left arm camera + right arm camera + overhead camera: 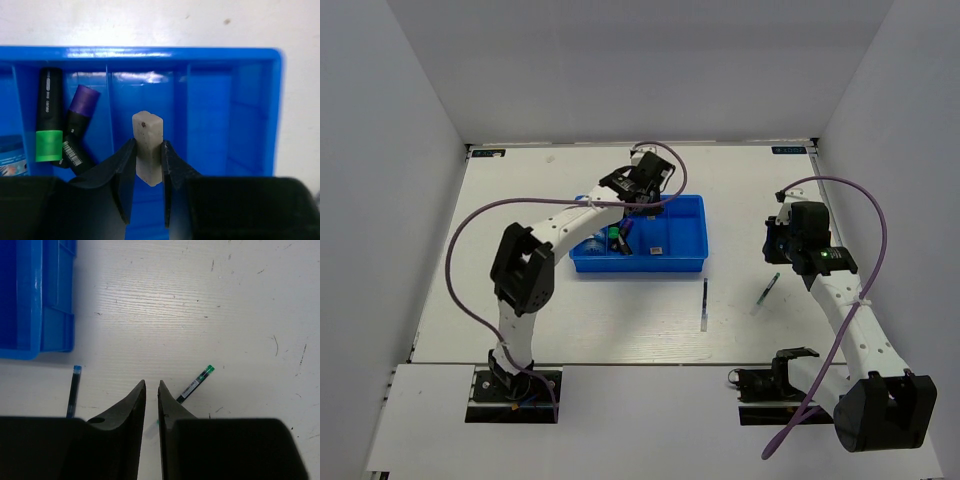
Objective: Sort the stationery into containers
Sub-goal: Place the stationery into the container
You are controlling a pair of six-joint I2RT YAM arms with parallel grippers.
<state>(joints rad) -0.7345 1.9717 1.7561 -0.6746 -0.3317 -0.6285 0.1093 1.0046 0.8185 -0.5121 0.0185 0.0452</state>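
My left gripper (148,142) is shut on the beige eraser (148,131) and holds it upright above a middle compartment of the blue tray (150,52). In the top view the left gripper (642,185) is over the tray's (698,232) far edge. A green-capped highlighter (49,122) and a purple-capped one (77,125) lie in the compartment to the left. The blue-white bottle (10,155) lies further left. My right gripper (151,384) is shut and empty above the table, just behind a thin dark pen with a green tip (195,384).
A second thin dark pen with a blue end (74,390) lies on the table in front of the tray (30,300). In the top view it (705,298) lies left of the green-tipped pen (767,288). A small item (657,250) lies in the tray's right-middle compartment.
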